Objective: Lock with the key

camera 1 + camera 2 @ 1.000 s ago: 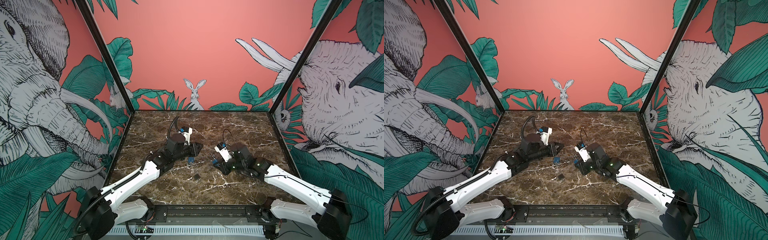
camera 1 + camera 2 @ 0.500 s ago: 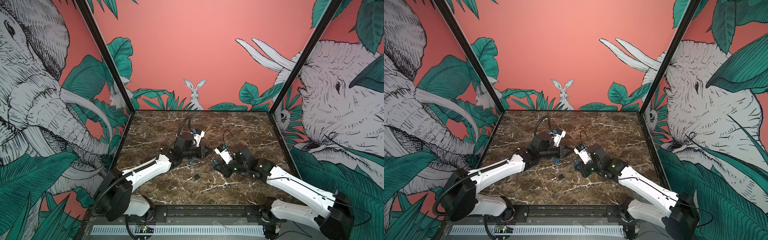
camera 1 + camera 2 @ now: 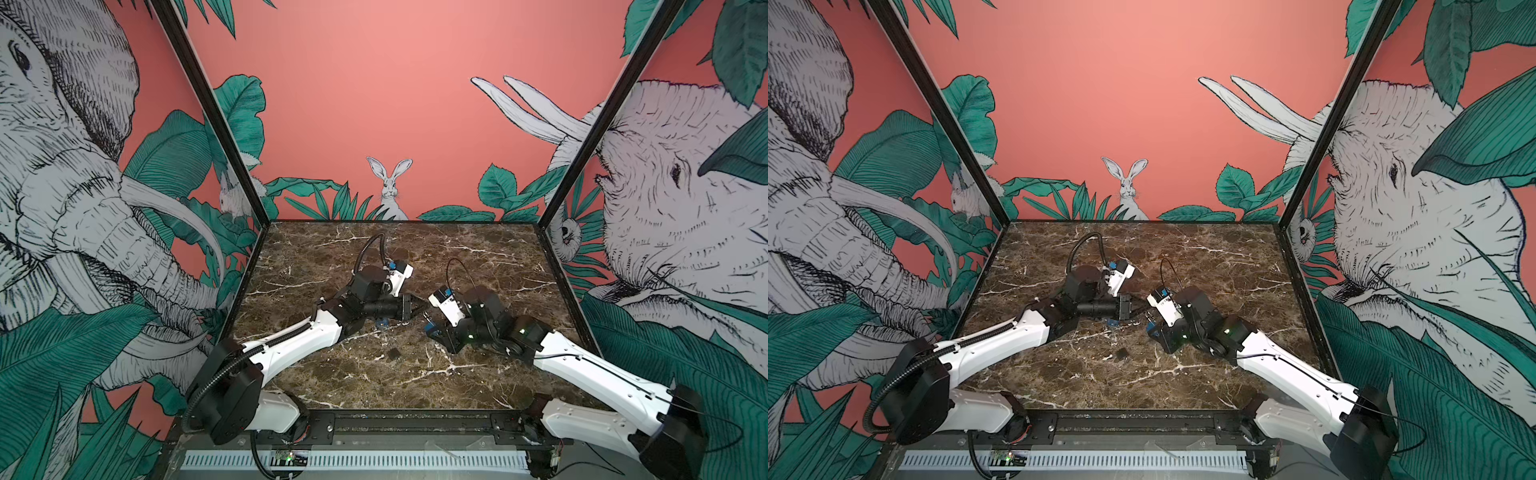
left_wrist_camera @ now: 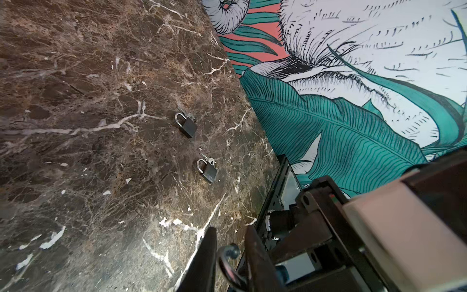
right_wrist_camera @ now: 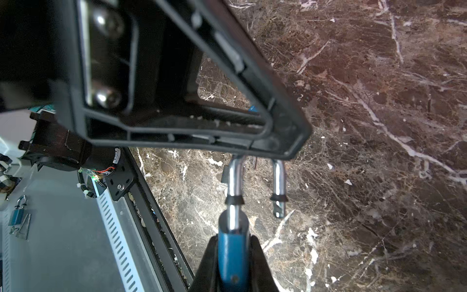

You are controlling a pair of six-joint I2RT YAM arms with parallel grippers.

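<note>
A: Pictured: a brown, white-veined marble tabletop (image 4: pixel 88 151) meeting a painted wall of teal leaves (image 4: pixel 341 131). What lies on the stone?

B: Two small dark grey padlocks with silver shackles, one (image 4: pixel 208 172) nearer the gripper than the other (image 4: pixel 187 125). Both lie flat, each with a small silver key (image 4: pixel 192 116) by its shackle (detail is faint).

A: And in the foreground?

B: The left gripper (image 4: pixel 230 241), its dark fingers (image 4: pixel 210 252) flanking a curved silver metal shackle (image 4: pixel 232 249). They do not pinch it. Just beside it, a blurred white and black robot arm (image 4: pixel 391 227).
</note>
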